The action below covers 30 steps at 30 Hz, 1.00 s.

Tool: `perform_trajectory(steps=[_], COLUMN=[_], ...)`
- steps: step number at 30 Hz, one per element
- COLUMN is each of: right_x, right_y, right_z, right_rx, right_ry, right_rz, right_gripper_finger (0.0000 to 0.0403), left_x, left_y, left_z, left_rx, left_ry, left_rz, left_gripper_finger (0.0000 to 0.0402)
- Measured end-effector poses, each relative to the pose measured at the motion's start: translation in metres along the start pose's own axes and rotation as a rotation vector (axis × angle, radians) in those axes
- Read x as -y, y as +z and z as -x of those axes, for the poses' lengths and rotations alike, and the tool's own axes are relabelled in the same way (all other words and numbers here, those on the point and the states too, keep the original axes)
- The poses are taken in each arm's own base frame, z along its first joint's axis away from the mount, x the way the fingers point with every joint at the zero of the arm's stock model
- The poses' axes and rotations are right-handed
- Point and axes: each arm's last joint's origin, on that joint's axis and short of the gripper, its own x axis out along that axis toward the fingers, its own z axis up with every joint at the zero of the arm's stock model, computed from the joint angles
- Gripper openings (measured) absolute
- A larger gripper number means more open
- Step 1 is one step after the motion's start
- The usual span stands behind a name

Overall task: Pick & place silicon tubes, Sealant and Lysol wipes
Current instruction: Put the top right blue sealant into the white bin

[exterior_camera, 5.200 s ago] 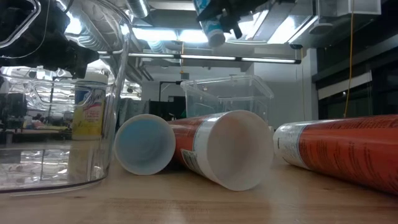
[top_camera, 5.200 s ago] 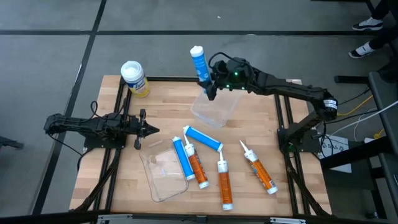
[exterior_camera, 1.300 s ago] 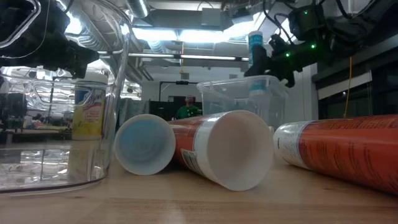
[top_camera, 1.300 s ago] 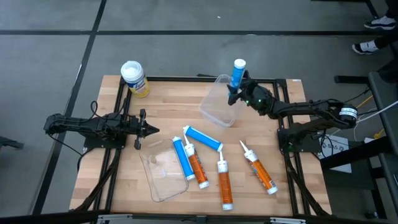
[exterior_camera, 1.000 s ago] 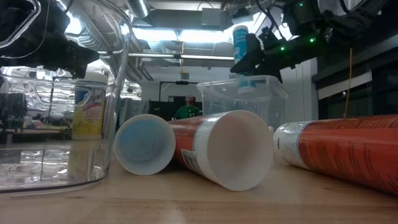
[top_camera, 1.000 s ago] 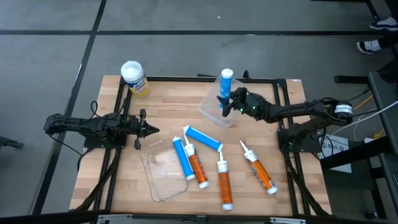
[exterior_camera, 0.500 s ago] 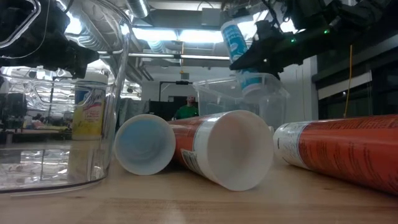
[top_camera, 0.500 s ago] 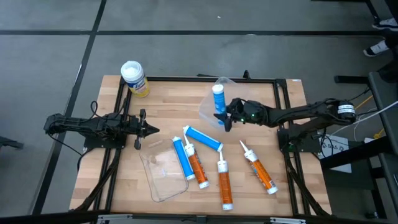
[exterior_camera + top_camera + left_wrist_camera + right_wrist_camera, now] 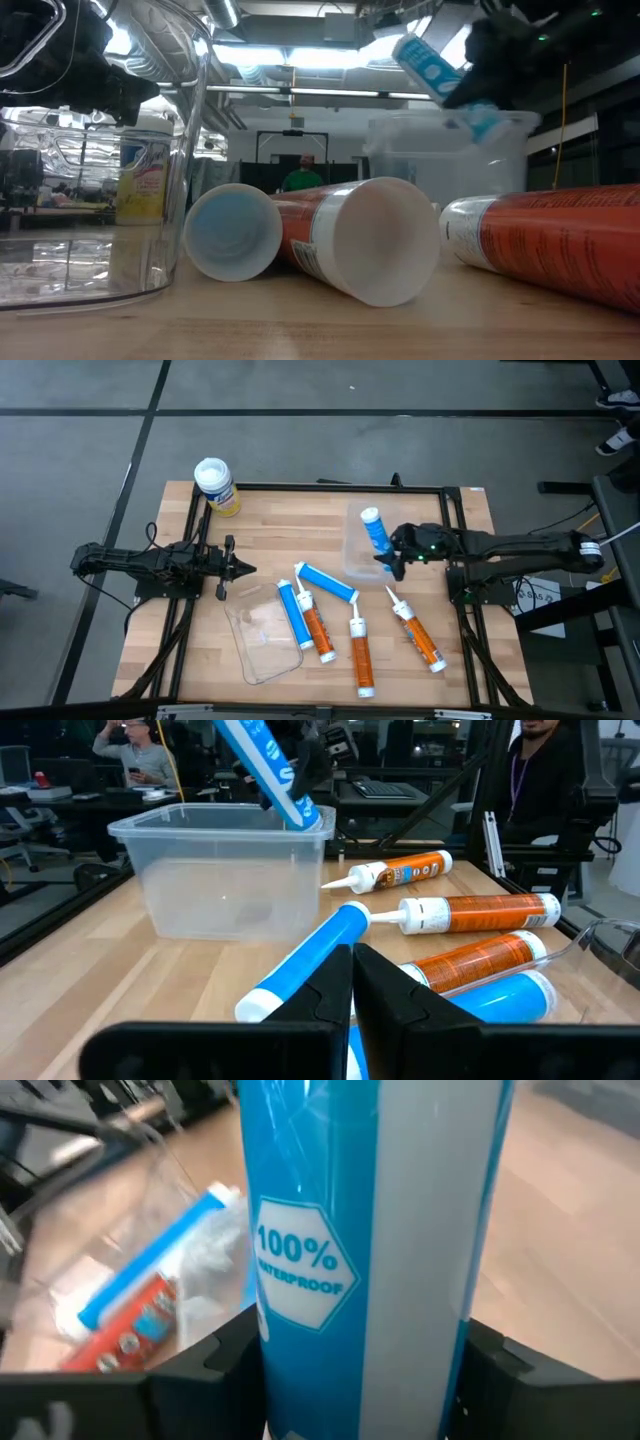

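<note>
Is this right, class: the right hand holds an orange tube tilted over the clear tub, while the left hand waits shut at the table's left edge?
Not quite: the tube in the right hand is blue, not orange, as the high view shows. The rest stands: it is held tilted over the clear tub, and the left hand waits shut at the table's left edge.

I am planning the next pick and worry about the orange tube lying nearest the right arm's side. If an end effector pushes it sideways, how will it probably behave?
The orange tube lies flat on the wooden table and is round, so it would probably roll. Its body looks stiff, like a cartridge, so it should not bend. The thin white nozzle seems the weaker part; pushing there may pivot it.
</note>
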Motion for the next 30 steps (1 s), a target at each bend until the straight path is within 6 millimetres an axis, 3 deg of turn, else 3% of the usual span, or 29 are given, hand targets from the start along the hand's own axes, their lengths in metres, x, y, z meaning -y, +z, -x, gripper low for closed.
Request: perform_trajectory(steps=[5, 10, 20, 30], right_x=[0.012, 0.020, 0.024, 0.012], right_y=[-0.007, -0.004, 0.001, 0.023], right_z=[0.021, 0.030, 0.029, 0.012], right_rx=[-0.017, 0.074, 0.171, 0.208], right_ry=[-0.166, -0.314, -0.404, -0.316], right_rz=[-0.017, -0.057, -0.176, -0.201], right_gripper_finger=[0.0212, 0.0212, 0.0212, 0.0212], left_x=[0.000, 0.000, 0.000, 0.000], left_y=[0.000, 0.000, 0.000, 0.000], left_z=[0.000, 0.000, 0.000, 0.000], left_rx=[0.000, 0.000, 0.000, 0.000], left_ry=[0.000, 0.000, 0.000, 0.000], left_rz=[0.000, 0.000, 0.000, 0.000], left_gripper_finger=[0.0012, 0.0008, 0.0011, 0.0013])
